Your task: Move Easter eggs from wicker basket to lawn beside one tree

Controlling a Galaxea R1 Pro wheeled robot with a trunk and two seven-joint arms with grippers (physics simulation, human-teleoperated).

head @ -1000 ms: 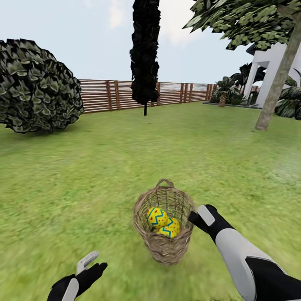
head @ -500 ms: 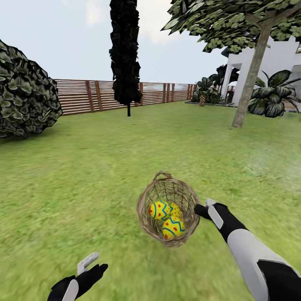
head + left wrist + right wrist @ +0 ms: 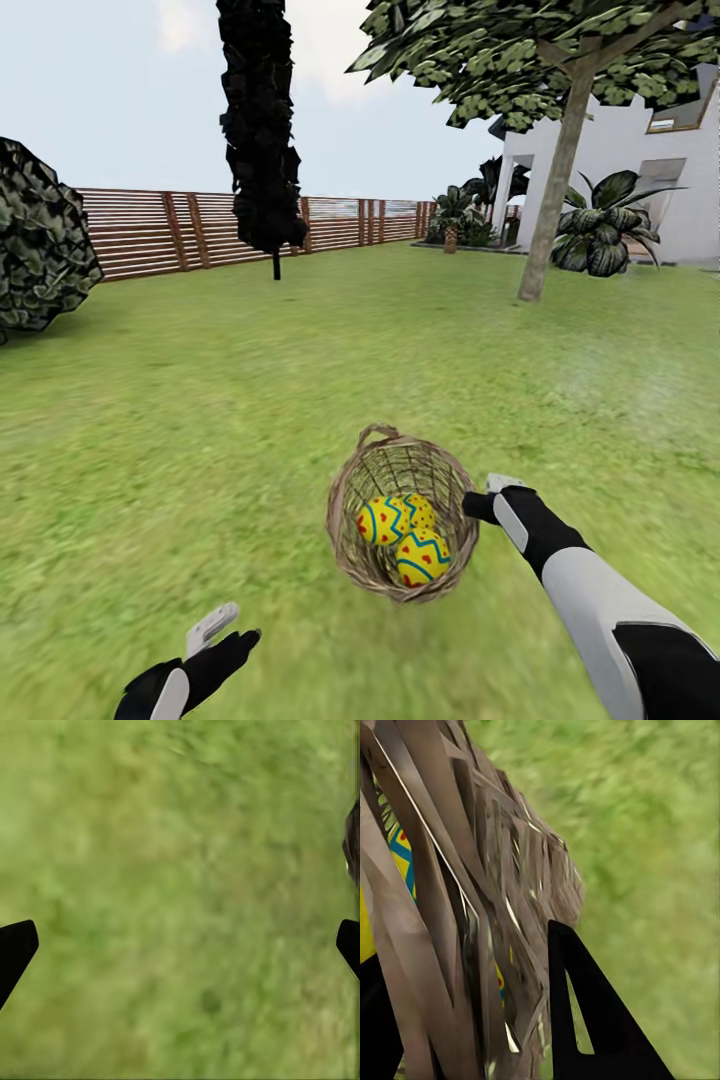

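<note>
The wicker basket (image 3: pixel 372 560) hangs tilted just above the lawn (image 3: pixel 300 380), its mouth turned toward the head camera. Three yellow Easter eggs with blue zigzags lie inside: one (image 3: pixel 382 520) at the left, one (image 3: pixel 421 558) lower down, and one (image 3: pixel 420 509) partly hidden behind them. My right gripper (image 3: pixel 482 500) is shut on the basket's right rim; in the right wrist view the weave (image 3: pixel 457 907) runs between its fingers (image 3: pixel 600 1027). My left gripper (image 3: pixel 225 632) hovers open over grass at the lower left, nothing between its fingertips (image 3: pixel 15 949). The tree (image 3: pixel 548 210) stands far off at the right.
A dark cypress (image 3: pixel 262 130) stands ahead at the left and a round bush (image 3: pixel 40 245) at the far left. A brown slatted fence (image 3: pixel 200 230) closes the back. A white house (image 3: pixel 640 170) and broad-leaved plants (image 3: pixel 600 235) lie behind the tree. Open grass stretches between.
The view has swung to the right. The basket, hanging more upright above the grass a second ago, now tilts mouth-up toward the camera in my right gripper, and the eggs have rolled inside it.
</note>
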